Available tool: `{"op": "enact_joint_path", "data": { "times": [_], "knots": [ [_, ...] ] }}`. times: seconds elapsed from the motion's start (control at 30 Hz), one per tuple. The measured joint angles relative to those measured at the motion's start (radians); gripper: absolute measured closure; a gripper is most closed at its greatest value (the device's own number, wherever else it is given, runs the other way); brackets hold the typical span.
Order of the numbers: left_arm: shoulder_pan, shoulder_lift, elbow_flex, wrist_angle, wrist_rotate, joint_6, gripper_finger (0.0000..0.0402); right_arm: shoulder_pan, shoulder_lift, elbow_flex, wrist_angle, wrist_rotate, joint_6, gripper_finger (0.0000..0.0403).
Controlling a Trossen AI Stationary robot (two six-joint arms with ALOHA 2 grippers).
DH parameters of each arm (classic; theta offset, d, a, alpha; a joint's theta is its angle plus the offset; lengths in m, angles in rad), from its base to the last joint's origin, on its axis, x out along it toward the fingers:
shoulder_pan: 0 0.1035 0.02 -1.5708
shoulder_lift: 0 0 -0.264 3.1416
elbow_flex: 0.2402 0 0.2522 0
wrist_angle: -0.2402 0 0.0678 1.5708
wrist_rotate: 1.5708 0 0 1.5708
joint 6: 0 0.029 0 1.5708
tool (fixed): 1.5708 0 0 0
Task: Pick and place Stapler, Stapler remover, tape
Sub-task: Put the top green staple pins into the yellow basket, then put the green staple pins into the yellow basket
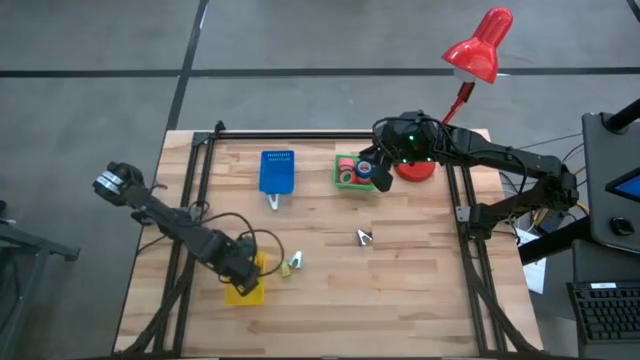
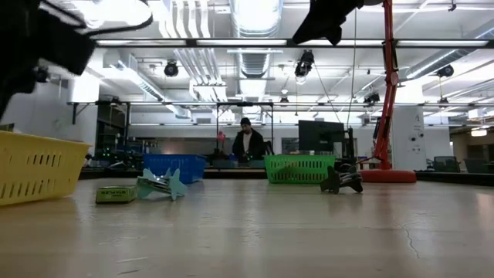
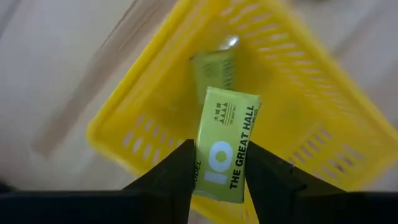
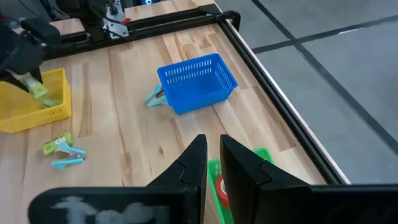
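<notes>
High: looking straight down, far.
Low: facing level across the table.
Wrists: looking down closely; both showing the yellow bin (image 3: 155, 93).

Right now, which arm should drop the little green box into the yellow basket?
The left one. Its tool is shut on the green box, right above the yellow basket. The right tool is far off, over the green basket.

Three bins: yellow (image 1: 245, 290), blue (image 1: 277, 170), green (image 1: 347, 170); one red lamp (image 1: 480, 45).
</notes>
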State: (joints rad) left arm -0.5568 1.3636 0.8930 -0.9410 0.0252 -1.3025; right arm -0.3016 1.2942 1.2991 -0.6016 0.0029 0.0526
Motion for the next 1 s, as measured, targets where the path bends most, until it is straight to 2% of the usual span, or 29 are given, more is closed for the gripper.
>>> {"op": "enact_joint_path", "data": {
  "times": [0.13,0.4,0.5,0.57,0.7,0.87,1.0],
  "knots": [
    [-0.006,0.0,-0.037,0.034,0.027,-0.173,0.0255,0.0,0.0,0.0,0.006,0.0,0.002,0.036],
    [-0.004,-0.012,-0.027,0.087,0.016,-0.251,0.022,0.0,0.0,0.0,0.006,0.0,0.004,0.036],
    [0.0,-0.026,0.016,0.091,-0.04,-0.258,0.0197,0.0,0.0,0.0,0.006,0.0,0.003,0.036],
    [0.004,-0.034,0.063,0.104,-0.125,-0.221,0.0186,0.0,0.0,0.0,0.006,0.0,0.002,0.036],
    [0.025,-0.014,0.15,0.167,-0.278,0.05,0.0177,0.0,0.0,0.0,0.006,-0.002,-0.008,0.036],
    [0.122,0.036,0.176,0.168,-0.212,0.123,0.0174,0.0,0.0,0.0,0.004,-0.004,-0.018,0.036],
    [0.177,0.057,0.167,0.237,-0.198,0.214,0.016,0.0,0.0,-0.002,-0.009,-0.011,-0.004,0.036]
  ]
}}
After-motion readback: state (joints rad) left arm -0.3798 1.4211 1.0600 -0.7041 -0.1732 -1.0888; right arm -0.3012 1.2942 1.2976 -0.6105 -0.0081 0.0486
